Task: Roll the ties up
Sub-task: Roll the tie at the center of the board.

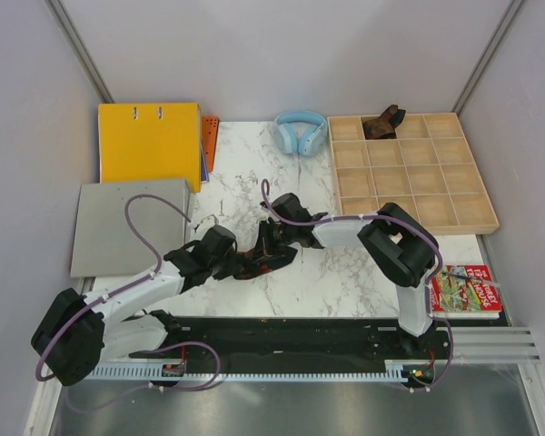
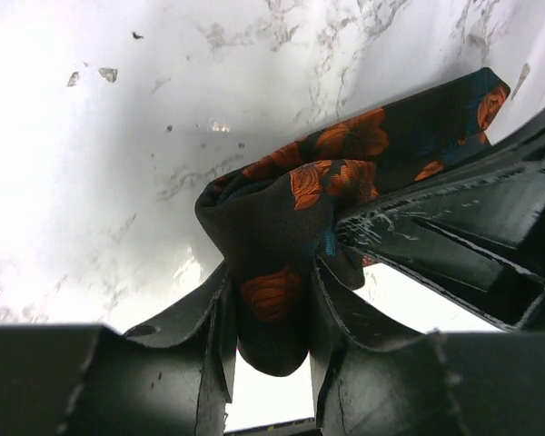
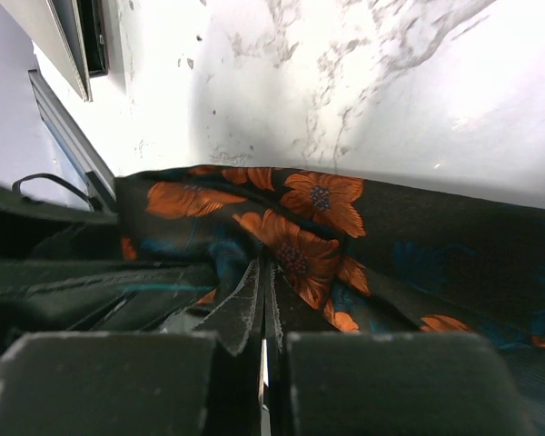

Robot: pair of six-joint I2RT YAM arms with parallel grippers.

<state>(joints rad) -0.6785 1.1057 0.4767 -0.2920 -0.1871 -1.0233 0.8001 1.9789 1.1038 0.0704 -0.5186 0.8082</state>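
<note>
Fabric of the patterned tie (image 2: 336, 145) lies bunched at the centre of the table (image 1: 345, 277), between the two arms. The left gripper (image 2: 271, 313) pinches a thick fold of it. The right gripper (image 3: 262, 295), on its 3 o'clock side, has the jaws pressed together on a thin puckered layer. The brown tie (image 1: 382, 123) sits rolled in a back compartment of the tray (image 1: 477, 220), at about 1 o'clock. The bundle looks loose and uneven, so if one grip slips or the arms pull apart, the roll may open. The crowded fingers may also collide.
</note>
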